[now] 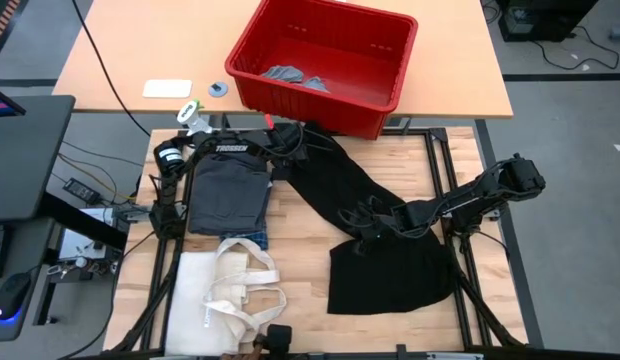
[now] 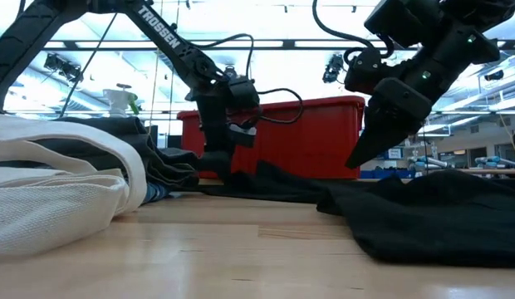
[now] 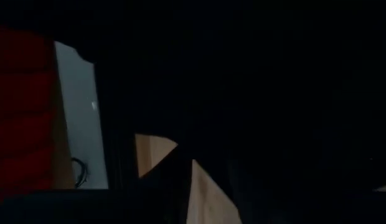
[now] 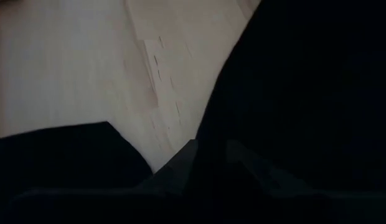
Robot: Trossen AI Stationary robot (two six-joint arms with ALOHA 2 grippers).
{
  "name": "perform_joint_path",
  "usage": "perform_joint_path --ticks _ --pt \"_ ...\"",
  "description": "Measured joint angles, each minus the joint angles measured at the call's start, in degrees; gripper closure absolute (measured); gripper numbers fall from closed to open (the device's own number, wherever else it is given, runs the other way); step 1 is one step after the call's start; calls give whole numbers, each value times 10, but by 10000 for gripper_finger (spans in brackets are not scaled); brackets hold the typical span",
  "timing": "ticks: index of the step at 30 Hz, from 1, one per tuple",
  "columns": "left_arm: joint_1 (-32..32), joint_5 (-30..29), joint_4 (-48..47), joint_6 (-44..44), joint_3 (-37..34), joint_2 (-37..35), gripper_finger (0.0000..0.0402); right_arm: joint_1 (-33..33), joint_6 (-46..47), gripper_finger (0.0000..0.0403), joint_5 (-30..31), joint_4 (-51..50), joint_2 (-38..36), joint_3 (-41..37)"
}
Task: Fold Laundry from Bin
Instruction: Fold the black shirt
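Observation:
The laundry's large black piece [image 1: 390,270] lies stretched across the wooden table, from in front of the red bin [image 1: 320,105] to the near right. My left gripper [image 1: 287,140] stands at the black piece's far end, fingers down in the cloth [image 2: 216,173]. My right gripper [image 1: 358,228] is at the piece's middle, its fingers closed to a point [image 2: 351,164]. Light grey pieces [image 1: 290,75] lie in the bin. A folded dark grey piece [image 1: 225,190] rests on a blue plaid one [image 1: 248,238]. My left gripper comes steeply from above onto the black piece's far end [image 2: 220,178], close to the bin. The fingers stand together in the cloth, which lies slack on the table around them. Layers or edge cannot be told; its wrist view is dark. My right gripper comes slanting down from the table's right side at the black piece's middle, by its left edge [image 1: 352,235]. Black cloth [image 4: 286,93] covers the right and lower part of its wrist view and hides the place of contact. The rest of the piece lies slack on the table [image 2: 440,208].
A cream tote bag [image 1: 225,290] lies near the front left, large in the low view [image 2: 58,191]. A spray bottle [image 1: 197,113] stands by the left arm's base. Bare wood [image 1: 300,250] shows between the folded stack and the black piece.

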Motion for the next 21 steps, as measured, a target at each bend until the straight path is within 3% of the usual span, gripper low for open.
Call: perform_joint_path --ticks 5,12,21 --pt "0 -2 22 -4 0 0 388 0 0 313 4 1 0 0" --pt "-3 -14 1 8 0 -24 399 0 0 313 6 -4 0 0" --pt "-40 -16 -30 -18 0 -148 400 0 0 313 17 -20 0 0"
